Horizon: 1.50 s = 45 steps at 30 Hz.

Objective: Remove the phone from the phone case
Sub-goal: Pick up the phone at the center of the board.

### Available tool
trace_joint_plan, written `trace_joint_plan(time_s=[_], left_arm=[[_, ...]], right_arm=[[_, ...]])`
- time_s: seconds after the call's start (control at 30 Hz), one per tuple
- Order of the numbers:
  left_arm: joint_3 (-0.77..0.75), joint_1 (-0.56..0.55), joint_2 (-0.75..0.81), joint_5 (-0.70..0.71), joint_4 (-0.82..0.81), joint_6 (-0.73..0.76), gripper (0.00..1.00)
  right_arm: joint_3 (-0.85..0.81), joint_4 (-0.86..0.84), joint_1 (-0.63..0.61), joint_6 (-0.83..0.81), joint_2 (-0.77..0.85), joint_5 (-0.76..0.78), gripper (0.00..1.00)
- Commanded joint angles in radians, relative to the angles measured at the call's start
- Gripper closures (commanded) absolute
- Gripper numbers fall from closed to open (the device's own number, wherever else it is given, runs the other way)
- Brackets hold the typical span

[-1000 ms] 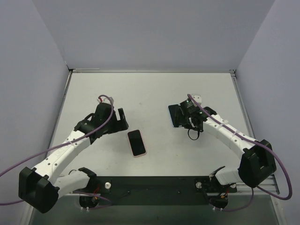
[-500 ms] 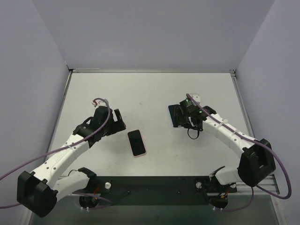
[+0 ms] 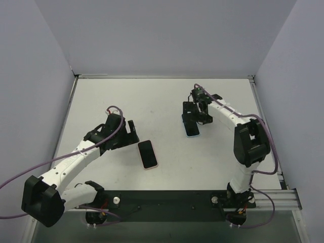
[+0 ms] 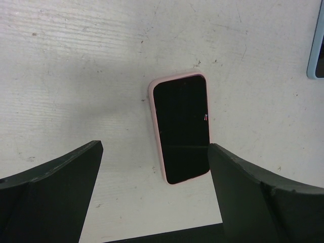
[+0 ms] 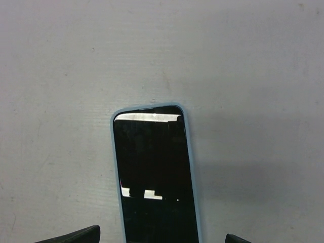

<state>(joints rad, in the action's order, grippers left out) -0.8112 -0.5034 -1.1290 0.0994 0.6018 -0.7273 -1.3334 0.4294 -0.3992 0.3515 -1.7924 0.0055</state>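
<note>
Pink-cased black phone (image 4: 181,129) lies flat, screen up, near the middle of the white worktop (image 3: 167,96), a little toward its near edge. A second black phone in a light-blue case (image 5: 154,172) lies closer to the right edge. Both pincers are released: the left pincer (image 4: 154,147) hovers wide just beside the pink one, and the right pincer (image 5: 162,235) straddles the blue one's end, seemingly without touching it. Best approach: one pincer pins the case rim down while the other peels a corner free, working along a long side rather than yanking.

Bright even light, soft shadows (glare on phone (image 5: 154,167))
</note>
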Motion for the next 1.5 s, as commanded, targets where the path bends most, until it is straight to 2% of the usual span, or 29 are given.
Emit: trace_joint_plan(time_s=[0.0,0.43,0.53,0.57,0.63,0.67,0.73,0.77,0.83,0.97,1.2,1.47], left_arm=[[-0.019,-0.004,0.037,-0.01,0.009,-0.003,0.03],[-0.022,-0.004,0.023,-0.023,0.019,-0.011,0.03],[-0.025,-0.004,0.006,-0.029,0.018,-0.023,0.03],[-0.028,-0.004,-0.015,-0.032,0.019,-0.026,0.02],[-0.045,-0.004,-0.04,-0.035,0.03,-0.044,0.02],[-0.052,-0.004,-0.069,-0.04,0.033,-0.05,0.03],[-0.086,-0.004,-0.098,-0.059,0.03,-0.067,0.02],[-0.095,-0.004,-0.127,-0.073,0.024,-0.07,0.03],[-0.126,-0.006,-0.155,-0.118,-0.01,-0.084,0.03],[-0.166,-0.001,-0.222,-0.236,-0.097,-0.11,0.02],[-0.22,-0.003,-0.345,-0.461,-0.344,-0.234,0.04],[-0.192,-0.004,-0.459,-0.56,-0.542,-0.354,0.05]], right_arm=[[-0.043,0.052,0.007,-0.083,-0.07,-0.085,0.01],[-0.061,0.051,0.008,-0.106,-0.205,-0.044,0.02],[-0.069,0.051,0.008,-0.097,-0.225,-0.045,0.12],[-0.07,0.051,0.007,-0.097,-0.226,-0.045,0.26],[-0.067,0.051,0.007,-0.086,-0.219,-0.045,0.36],[-0.063,0.052,0.008,-0.083,-0.213,-0.048,0.46],[-0.052,0.048,0.007,-0.062,-0.177,-0.058,0.58],[-0.032,0.039,0.003,-0.054,-0.162,-0.068,0.68],[-0.006,0.026,-0.003,-0.03,-0.104,-0.105,0.74],[0.078,-0.02,-0.047,0.015,0.011,-0.144,0.76],[0.22,-0.075,-0.17,0.096,0.195,-0.2,0.79],[0.293,-0.119,-0.247,0.161,0.283,-0.243,0.79]])
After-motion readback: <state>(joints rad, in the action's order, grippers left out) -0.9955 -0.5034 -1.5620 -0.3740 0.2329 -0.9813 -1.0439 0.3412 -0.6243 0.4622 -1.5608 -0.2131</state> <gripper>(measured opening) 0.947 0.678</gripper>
